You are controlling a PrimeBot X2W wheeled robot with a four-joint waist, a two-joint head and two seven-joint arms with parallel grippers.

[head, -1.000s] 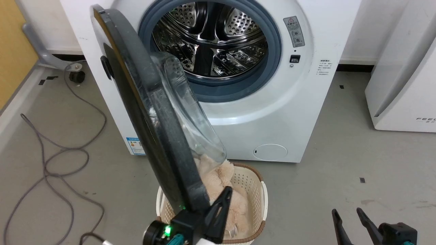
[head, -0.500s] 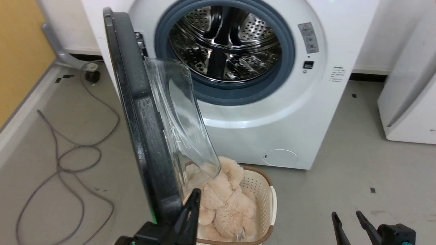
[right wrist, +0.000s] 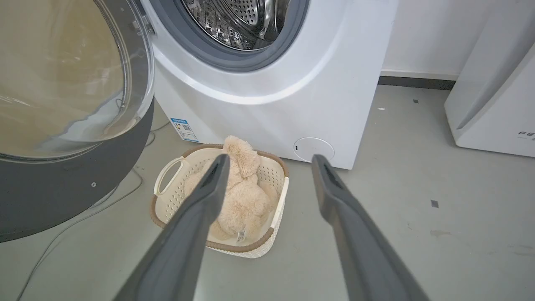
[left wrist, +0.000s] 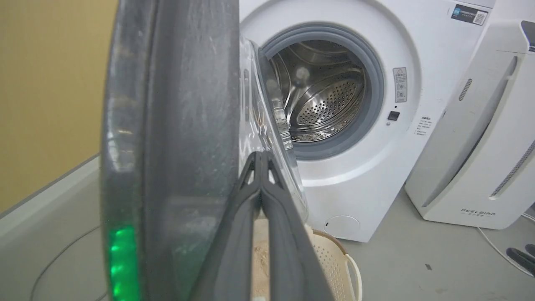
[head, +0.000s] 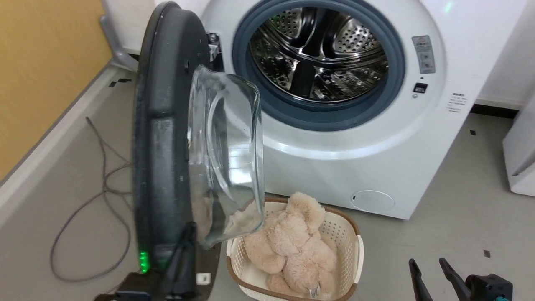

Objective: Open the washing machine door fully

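The washing machine is white, and its steel drum lies open to view. Its door stands swung out to the left, nearly edge-on to my head, the dark grey inner rim and clear glass bowl facing right. My left gripper is shut, and its fingers lie pressed together against the door on its inner side, beside the glass. The right gripper hangs open at the lower right, away from the door. In the right wrist view the gripper points at the floor before the machine.
A cream basket holding a beige plush toy sits on the floor below the door and drum. A grey cable loops on the left floor by a yellow wall. A white FEELBIRD appliance stands to the right.
The door has swung further out and leftward, away from the drum, with my left gripper following its inner rim. The head camera has turned as well. The right gripper has moved a little.
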